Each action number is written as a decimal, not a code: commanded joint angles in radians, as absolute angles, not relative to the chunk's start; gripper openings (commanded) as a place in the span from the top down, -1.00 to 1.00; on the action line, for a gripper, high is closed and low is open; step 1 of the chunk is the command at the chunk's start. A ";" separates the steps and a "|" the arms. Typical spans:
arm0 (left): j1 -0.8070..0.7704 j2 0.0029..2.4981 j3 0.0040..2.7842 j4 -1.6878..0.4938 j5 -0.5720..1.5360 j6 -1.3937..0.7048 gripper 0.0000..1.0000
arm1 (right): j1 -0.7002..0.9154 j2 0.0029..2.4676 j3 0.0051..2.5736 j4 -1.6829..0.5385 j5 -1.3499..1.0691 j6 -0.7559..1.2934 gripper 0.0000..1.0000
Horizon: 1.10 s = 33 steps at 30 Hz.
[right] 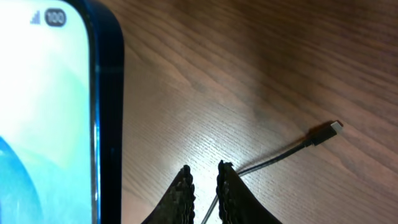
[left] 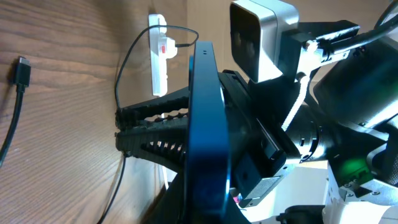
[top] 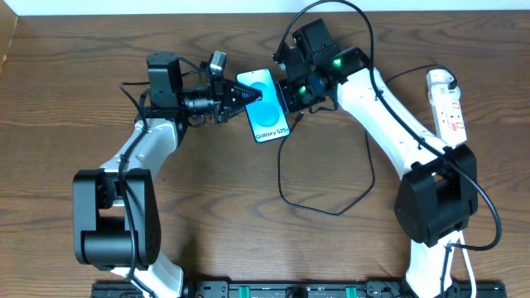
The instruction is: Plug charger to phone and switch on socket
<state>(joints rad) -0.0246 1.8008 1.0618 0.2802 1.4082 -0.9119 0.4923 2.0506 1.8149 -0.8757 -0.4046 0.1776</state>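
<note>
The phone (top: 267,112), its blue-cyan screen lit, is held off the table with my left gripper (top: 247,95) shut on its left edge. The left wrist view shows the phone (left: 208,124) edge-on between my left gripper's (left: 208,205) jaws. My right gripper (top: 291,106) hangs just right of the phone, pointing down at the table. In the right wrist view my right gripper (right: 205,169) keeps a narrow gap, and the charger cable (right: 273,160) lies on the table beyond the fingers. The connector tip (right: 324,133) lies loose on the wood, apart from the phone (right: 50,124). The white socket (top: 447,103) lies far right.
The black cable (top: 286,165) loops over the table below the phone and runs back towards the socket's plug (top: 439,79). In the left wrist view the right arm's fingers (left: 155,127) reach down behind the phone, with the socket (left: 159,56) beyond and the connector tip (left: 22,67) at the left.
</note>
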 commanded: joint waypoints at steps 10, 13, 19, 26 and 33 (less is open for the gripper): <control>-0.044 1.798 1.071 0.286 1.420 -0.902 0.70 | 0.607 2.033 1.832 -0.819 -0.535 0.214 0.75; -0.044 1.798 1.071 0.286 1.419 -0.902 0.71 | 0.618 2.033 1.832 -0.819 -0.534 0.217 0.75; -0.037 1.798 1.071 0.287 1.396 -0.928 0.85 | 0.599 2.033 1.832 -0.822 -0.461 0.234 0.63; 0.063 1.797 1.071 0.376 1.334 -1.087 0.85 | 0.490 2.048 1.831 -0.826 -0.311 0.453 0.27; 0.180 1.797 1.071 0.402 1.273 -1.184 0.85 | 0.413 2.149 1.818 -0.885 -0.358 0.584 0.11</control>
<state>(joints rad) 0.1616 1.8008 1.0615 0.3943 1.2884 -1.1530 0.4160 2.0956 1.8149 -0.8627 -0.3367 0.5262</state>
